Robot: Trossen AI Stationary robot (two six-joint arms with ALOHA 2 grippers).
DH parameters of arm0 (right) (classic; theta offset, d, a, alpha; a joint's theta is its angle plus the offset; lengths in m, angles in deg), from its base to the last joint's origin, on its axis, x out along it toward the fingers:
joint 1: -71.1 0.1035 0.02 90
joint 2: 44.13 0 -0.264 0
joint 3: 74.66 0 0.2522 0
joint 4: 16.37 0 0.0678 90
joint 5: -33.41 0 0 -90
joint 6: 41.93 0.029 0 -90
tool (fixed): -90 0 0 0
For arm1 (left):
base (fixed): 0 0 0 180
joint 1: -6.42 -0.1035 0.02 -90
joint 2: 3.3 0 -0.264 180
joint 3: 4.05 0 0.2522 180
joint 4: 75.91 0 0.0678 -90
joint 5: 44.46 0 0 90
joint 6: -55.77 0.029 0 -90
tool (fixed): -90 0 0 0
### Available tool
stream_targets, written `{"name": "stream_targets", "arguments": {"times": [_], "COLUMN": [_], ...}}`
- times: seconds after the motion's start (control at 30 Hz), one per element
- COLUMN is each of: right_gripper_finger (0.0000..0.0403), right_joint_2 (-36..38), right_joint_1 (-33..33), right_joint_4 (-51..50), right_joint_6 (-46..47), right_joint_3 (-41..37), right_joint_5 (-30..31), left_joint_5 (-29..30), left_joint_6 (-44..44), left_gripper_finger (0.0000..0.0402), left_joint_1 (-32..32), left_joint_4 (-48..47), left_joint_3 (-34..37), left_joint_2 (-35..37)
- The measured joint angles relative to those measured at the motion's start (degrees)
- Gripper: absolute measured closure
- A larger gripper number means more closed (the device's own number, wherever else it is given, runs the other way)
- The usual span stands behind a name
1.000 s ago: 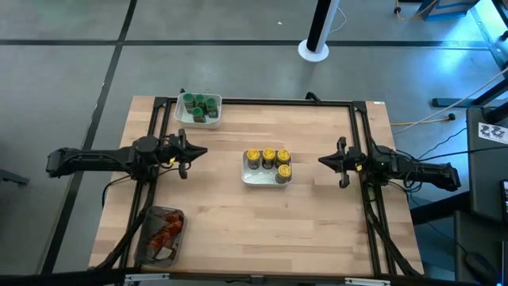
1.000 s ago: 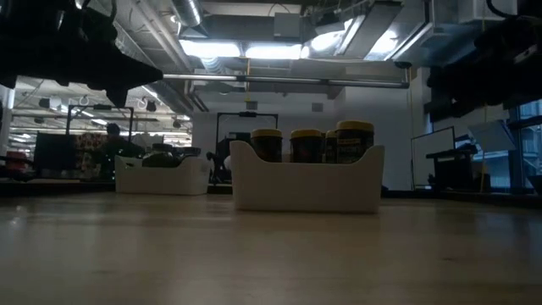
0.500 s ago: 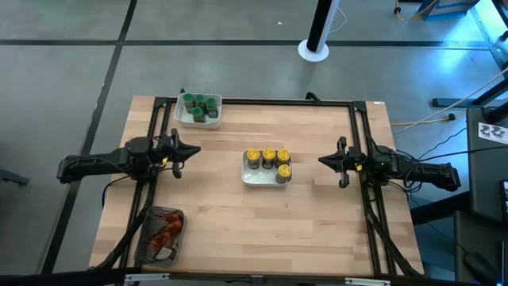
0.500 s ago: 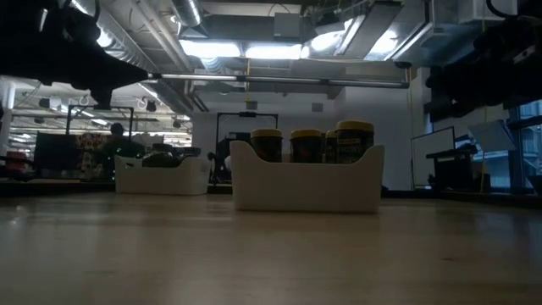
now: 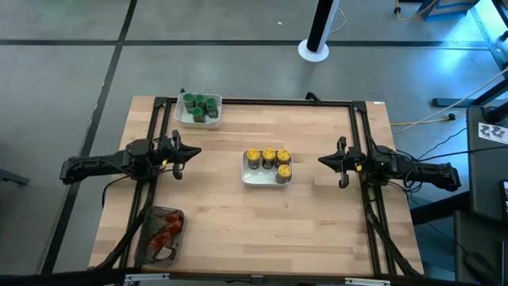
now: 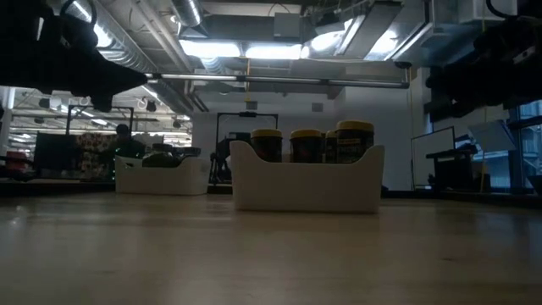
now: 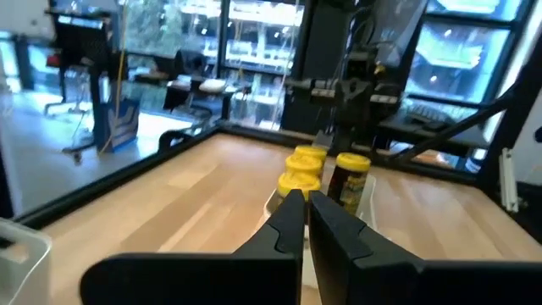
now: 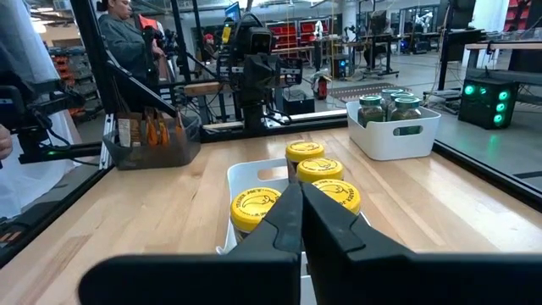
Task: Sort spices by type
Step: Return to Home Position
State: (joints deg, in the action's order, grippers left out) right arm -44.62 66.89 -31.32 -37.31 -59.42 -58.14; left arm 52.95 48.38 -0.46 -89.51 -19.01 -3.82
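Observation:
Several yellow-lidded jars [image 5: 268, 158] stand in a white tray [image 5: 265, 180] at the table's middle. Several green-lidded jars [image 5: 199, 106] stand in a second white tray [image 5: 181, 117] at the far left. Red-orange packets [image 5: 163, 234] lie in a clear grey tub [image 5: 149, 253] at the near left. My left gripper [image 5: 197, 150] hovers shut over the left side, pointing level toward the yellow jars [image 7: 302, 169]. My right gripper [image 5: 321, 160] hovers shut over the right side, pointing level at the same jars [image 8: 284, 191]. Neither holds anything.
A black frame [image 5: 254, 101] runs round the table's far, left and right sides. Bare wood lies between the trays and across the near half [image 5: 278, 230]. A person [image 8: 127, 42] stands beyond the table's left side.
My left gripper has drawn back toward the table's left edge, away from the yellow jars, staying shut and level. My right gripper has kept still. The jars, trays and tub have not moved.

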Motion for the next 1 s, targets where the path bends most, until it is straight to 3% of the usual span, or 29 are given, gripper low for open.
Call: {"name": "stream_targets", "arguments": {"times": [1.0], "right_gripper_finger": [0.0393], "right_joint_2": [-0.4], "right_joint_1": [0.0], "right_joint_4": [1.2], "right_joint_6": [-0.4], "right_joint_3": [-0.2], "right_joint_5": [1.0], "left_joint_5": [0.1], "left_joint_6": [3.3], "left_gripper_finger": [0.0396], "left_joint_1": [-0.1], "left_joint_4": [1.7], "left_joint_3": [0.7], "left_joint_2": [-1.1]}}
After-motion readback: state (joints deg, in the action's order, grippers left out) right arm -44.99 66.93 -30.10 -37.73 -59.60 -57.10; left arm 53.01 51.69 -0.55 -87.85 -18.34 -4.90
